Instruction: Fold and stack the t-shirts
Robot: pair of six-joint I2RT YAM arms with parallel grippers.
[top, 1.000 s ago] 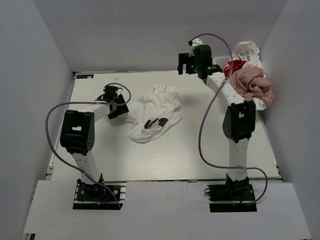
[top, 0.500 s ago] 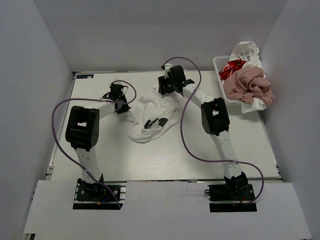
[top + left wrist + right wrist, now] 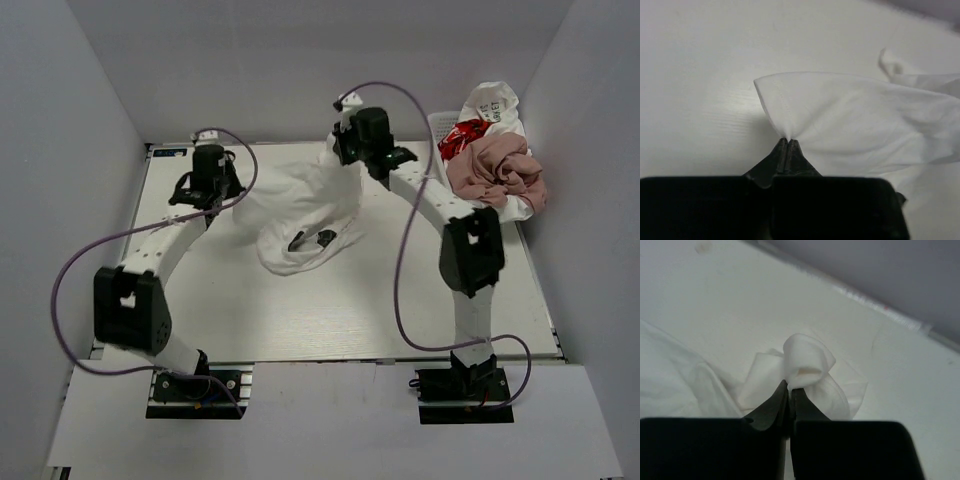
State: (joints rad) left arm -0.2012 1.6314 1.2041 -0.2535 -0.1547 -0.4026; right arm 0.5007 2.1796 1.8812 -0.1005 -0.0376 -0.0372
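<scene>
A white t-shirt (image 3: 300, 205) with small black front marks hangs stretched above the table's far half, its lower part still resting on the tabletop. My left gripper (image 3: 222, 192) is shut on the shirt's left edge (image 3: 790, 107); its jaws pinch a hemmed corner at their tips (image 3: 788, 141). My right gripper (image 3: 342, 152) is shut on a bunched fold (image 3: 807, 360) at the shirt's far right end, jaws closed together (image 3: 790, 388). More t-shirts, a dusty pink one (image 3: 500, 170), one with red print (image 3: 462, 134) and a white one with black lettering (image 3: 492, 105), are heaped at the far right.
The heap sits in a white lattice basket (image 3: 437, 125) at the table's far right corner against the wall. White enclosure walls stand close on the left, back and right. Purple cables loop off both arms.
Both grippers have closed on the white t-shirt and lifted its upper edge, spreading it from a crumpled heap. The right arm came over from the basket; the left arm moved toward the far edge.
</scene>
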